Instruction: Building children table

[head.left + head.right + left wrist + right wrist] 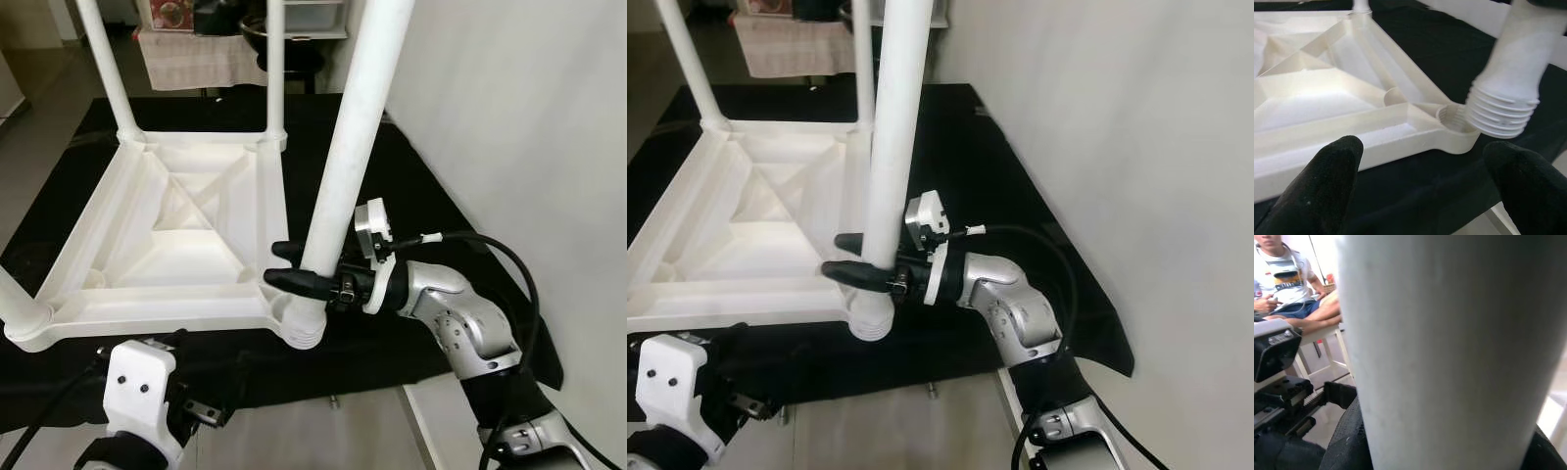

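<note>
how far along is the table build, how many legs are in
Done: the upturned white tabletop on the black mat has three legs standing in its other corners, one far leg being an example. In hand: the right gripper clamps the fourth leg, whose threaded end sits tilted at the corner socket, not seated. Left: straightening it and screwing it in. The left gripper is open near that corner.
</note>
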